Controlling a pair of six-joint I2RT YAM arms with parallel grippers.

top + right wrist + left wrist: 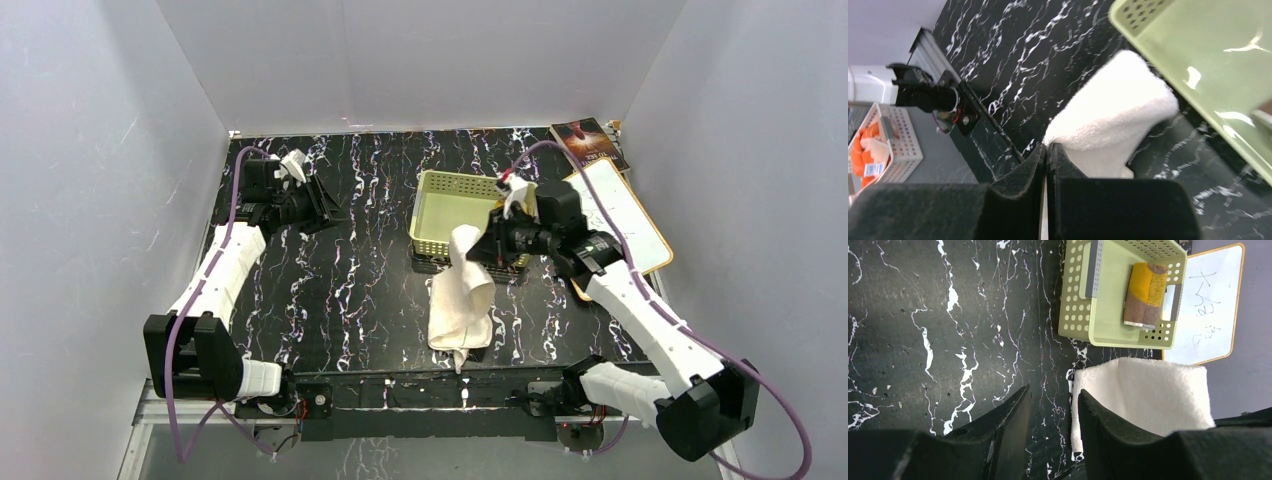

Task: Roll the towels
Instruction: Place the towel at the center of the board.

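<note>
"Cream-white towel [460,305], where is it?"

"Centre of the frame, on the black marbled tabletop [340,290]. Its near end lies flat towards the lower edge. Its far end is lifted just before the green basket's [432,215] front wall, and my right jaws are pressed together on it."

"And your left?"

"My left jaws stand apart at upper left, with a wide stretch of tabletop between them and the towel. The mustard-and-brown towel [1146,295] lies rolled inside the basket."
</note>
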